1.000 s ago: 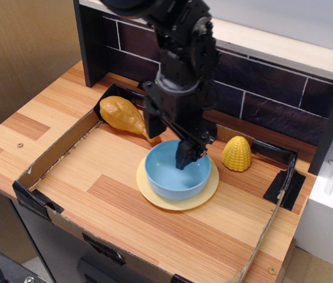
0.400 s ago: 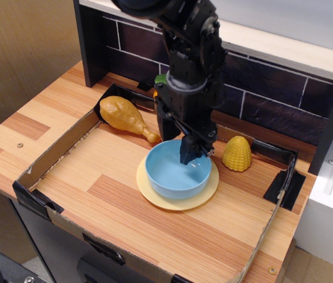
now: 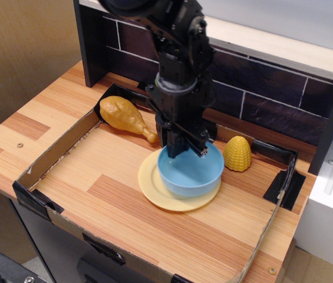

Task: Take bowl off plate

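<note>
Hand (image 3: 185, 148) grips bowl (image 3: 191, 171) back rim; fingertips hidden; plate (image 3: 154, 184) right side covered.

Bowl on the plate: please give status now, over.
Gripper at bowl's back rim, closure unclear. Bowl overhangs plate toward corn toy. Drumstick toy clear.

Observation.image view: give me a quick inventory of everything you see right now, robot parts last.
bowl: one, light blue, over the plate's right side, back rim at the gripper
plate: one, pale yellow, middle of the tray
chicken drumstick toy: one, golden brown, back left of tray
corn toy: one, yellow, right of the bowl
tray: one, wooden floor with cardboard walls, on the counter
gripper: one, black, at the bowl's back rim
</note>
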Controlling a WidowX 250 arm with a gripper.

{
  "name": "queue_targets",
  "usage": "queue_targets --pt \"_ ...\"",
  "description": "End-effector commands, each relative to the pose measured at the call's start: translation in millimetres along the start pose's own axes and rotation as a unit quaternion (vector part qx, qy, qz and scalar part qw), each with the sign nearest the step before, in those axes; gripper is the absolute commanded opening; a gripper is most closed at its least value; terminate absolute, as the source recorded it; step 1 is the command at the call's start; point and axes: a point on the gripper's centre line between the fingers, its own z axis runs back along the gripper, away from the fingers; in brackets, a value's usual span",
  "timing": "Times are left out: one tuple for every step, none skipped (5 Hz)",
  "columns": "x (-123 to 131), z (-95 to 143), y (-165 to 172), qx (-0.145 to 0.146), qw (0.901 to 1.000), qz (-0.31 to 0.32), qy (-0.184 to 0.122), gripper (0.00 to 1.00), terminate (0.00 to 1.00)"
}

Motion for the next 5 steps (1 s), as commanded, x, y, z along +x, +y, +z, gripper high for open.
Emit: queue_targets --pt "-6.0 42.7 -7.1 -0.016 0.9992 -0.009 -0.036 0.00 0.00" --pt "-18.7 49.1 -21.3 -0.032 0.9986 -0.036 -0.023 0.00 0.00" --pt "-33.1 44.8 -37.6 -0.024 0.9969 -0.072 -0.018 0.00 0.00" --pt "-45.6 34.3 -54.9 -0.022 0.9952 -0.096 -0.004 0.00 0.00" --pt "-54.0 24.9 -66.6 -0.021 0.9942 -0.105 0.010 0.00 0.00"
